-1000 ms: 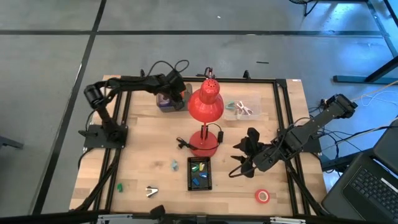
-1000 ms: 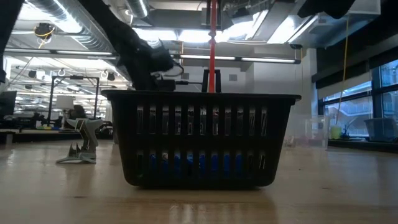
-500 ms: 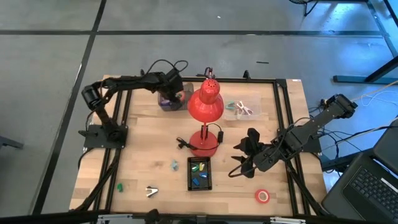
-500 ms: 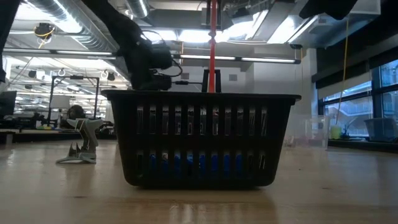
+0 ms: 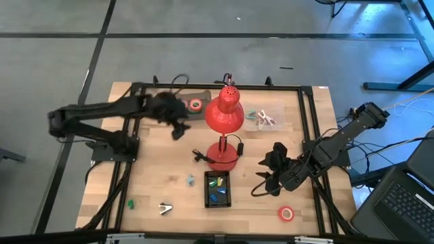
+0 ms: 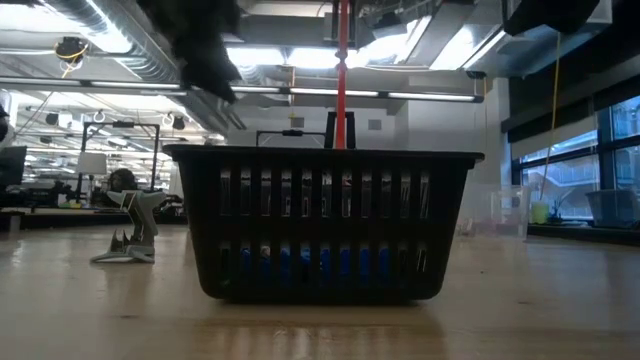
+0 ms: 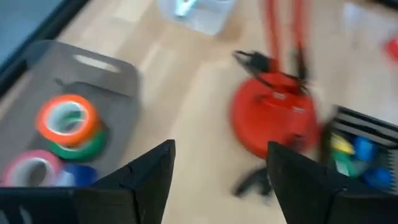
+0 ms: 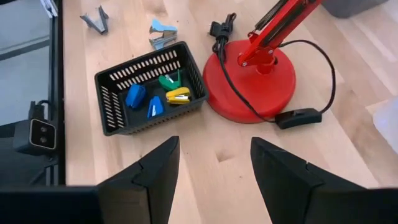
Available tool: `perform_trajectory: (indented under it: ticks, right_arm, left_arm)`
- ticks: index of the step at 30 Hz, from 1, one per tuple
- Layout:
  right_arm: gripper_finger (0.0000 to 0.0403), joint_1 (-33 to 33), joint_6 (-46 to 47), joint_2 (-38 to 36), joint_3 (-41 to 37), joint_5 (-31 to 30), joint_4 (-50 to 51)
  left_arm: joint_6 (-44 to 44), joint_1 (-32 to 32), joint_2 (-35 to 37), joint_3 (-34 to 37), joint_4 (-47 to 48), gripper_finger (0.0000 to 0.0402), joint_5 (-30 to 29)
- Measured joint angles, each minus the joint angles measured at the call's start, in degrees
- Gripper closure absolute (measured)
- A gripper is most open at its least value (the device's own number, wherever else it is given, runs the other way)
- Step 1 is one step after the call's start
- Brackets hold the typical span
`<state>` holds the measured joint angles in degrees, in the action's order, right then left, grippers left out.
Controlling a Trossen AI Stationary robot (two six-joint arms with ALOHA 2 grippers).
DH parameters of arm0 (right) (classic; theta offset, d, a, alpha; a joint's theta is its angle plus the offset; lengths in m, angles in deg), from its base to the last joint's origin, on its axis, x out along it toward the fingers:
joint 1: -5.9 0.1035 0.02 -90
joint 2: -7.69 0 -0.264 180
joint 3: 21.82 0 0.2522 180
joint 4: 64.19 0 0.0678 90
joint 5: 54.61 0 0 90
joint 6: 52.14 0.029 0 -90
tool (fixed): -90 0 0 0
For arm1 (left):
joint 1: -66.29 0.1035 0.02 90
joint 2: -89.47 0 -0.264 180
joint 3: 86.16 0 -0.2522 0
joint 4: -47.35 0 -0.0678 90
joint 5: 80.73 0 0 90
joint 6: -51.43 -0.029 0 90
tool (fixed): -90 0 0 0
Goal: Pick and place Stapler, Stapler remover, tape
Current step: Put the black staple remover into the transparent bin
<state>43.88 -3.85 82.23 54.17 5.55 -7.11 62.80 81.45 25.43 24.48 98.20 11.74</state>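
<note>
Withdrawn left end effector (image 5: pixel 178 129) gapes — tape (image 5: pixel 195 104) just beyond.

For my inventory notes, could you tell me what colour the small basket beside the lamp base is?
The basket is black, holding blue, green and yellow items; it shows best in the right wrist view.

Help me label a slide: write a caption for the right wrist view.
Open right gripper hovers over black basket of coloured staplers beside the red lamp base.

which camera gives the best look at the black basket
The right wrist view: the black basket shows whole, with coloured pieces inside. The high view shows it small, the low view only its slatted side, and the left wrist view a blurred corner.
</note>
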Motion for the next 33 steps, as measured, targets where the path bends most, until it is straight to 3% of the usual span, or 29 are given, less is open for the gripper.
perform_trajectory:
  ticks: [9, 14, 18, 25, 33]
  right_arm:
    - [0.0202, 1.5, 2.3, 0.0, 0.0, -0.6, -0.2]
    - [0.0202, 1.4, 2.2, 0.0, 0.0, -2.5, -0.2]
    - [0.0202, 1.4, 2.1, 0.1, 0.0, -3.2, -0.2]
    - [0.0202, 1.4, 2.1, 0.1, 0.0, -3.2, -0.2]
    - [0.0202, 1.4, 2.2, 0.1, 0.0, -4.7, -0.3]
  left_arm:
    - [26.4, -30.3, 13.6, 14.1, -4.8, 0.0162, -17.0]
    - [41.0, -45.2, 12.7, 18.5, -10.1, 0.0162, -22.8]
    - [45.2, -54.3, 8.7, 18.6, -13.9, 0.0162, -25.5]
    - [46.6, -64.0, -2.0, 18.6, -16.8, 0.0162, -23.8]
    - [49.0, -65.4, -10.7, 18.6, -16.7, 0.0162, -15.4]
